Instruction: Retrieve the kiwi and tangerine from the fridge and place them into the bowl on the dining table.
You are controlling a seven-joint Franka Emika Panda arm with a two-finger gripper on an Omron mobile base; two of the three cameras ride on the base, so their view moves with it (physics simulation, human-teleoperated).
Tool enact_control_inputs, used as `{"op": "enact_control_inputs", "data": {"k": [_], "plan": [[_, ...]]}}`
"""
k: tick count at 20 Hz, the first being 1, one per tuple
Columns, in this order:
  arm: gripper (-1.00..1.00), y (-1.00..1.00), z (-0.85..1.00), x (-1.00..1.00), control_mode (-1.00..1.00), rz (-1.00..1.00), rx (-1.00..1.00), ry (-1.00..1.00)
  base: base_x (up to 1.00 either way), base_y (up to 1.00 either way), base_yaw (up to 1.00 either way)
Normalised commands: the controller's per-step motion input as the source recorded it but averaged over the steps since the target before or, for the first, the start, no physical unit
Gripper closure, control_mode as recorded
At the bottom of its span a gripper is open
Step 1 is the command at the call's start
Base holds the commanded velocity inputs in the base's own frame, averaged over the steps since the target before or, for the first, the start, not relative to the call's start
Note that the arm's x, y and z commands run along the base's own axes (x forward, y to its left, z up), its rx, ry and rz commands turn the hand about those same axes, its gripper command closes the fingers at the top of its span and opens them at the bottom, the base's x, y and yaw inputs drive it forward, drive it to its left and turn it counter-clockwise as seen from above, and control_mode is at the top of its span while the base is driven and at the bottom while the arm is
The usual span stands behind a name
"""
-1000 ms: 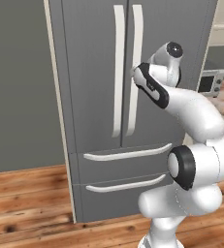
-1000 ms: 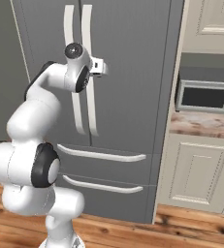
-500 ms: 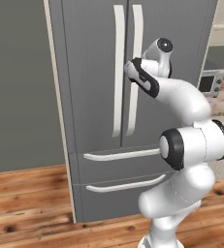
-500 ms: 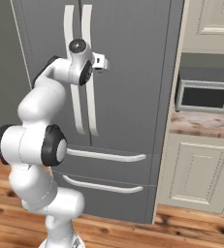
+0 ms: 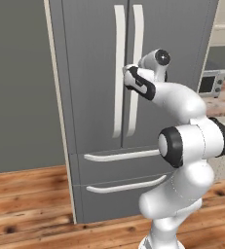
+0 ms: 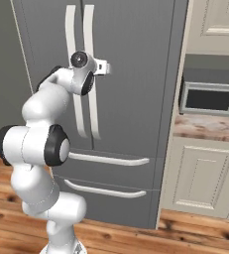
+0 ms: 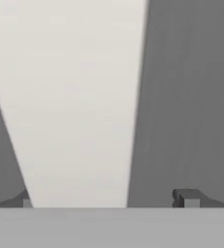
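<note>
The tall grey fridge (image 5: 84, 73) (image 6: 131, 74) stands shut in front of me, both doors and both lower drawers closed. My gripper (image 7: 106, 199) is open, at mid-height against the doors. Its two dark fingertips (image 7: 186, 197) straddle the long white handle (image 7: 79, 106) of the right-hand door (image 6: 89, 30) without pinching it. In the left base view my hand (image 5: 133, 80) covers part of that handle. The kiwi and the tangerine are hidden behind the shut doors. The bowl and the dining table are out of view.
To the right of the fridge a microwave (image 6: 210, 99) (image 5: 211, 83) sits on a stone counter (image 6: 205, 126) above cream cabinets (image 6: 200, 173). A grey wall (image 5: 16, 87) flanks the fridge's left side. Wooden floor (image 5: 26, 204) lies in front.
The arm has stretched forward and its elbow has risen, bringing the hand from just short of the doors up to the right door's handle. The jaws have stayed open.
</note>
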Motion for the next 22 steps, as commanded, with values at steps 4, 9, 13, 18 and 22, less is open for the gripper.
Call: {"op": "enact_control_inputs", "data": {"k": [4, 9, 13, 18, 22], "plan": [[-1.0, 0.0, -0.23, 0.7, -1.0, 0.0, 0.0, -0.03, 0.0, 0.0, 0.0], [1.0, 0.0, -0.03, 0.85, -1.0, 0.0, 0.0, 0.0, 0.0, 0.0, 0.0], [1.0, -0.1, 0.0, 0.24, -1.0, -0.01, 0.0, 0.09, 0.0, 0.0, 0.0], [1.0, -0.74, 0.13, -0.86, -1.0, -0.03, 0.0, 0.18, 0.0, 0.0, 0.0], [1.0, -0.85, 0.44, -1.0, -1.0, 0.0, 0.0, 0.15, 0.0, 0.0, 0.0]]}}
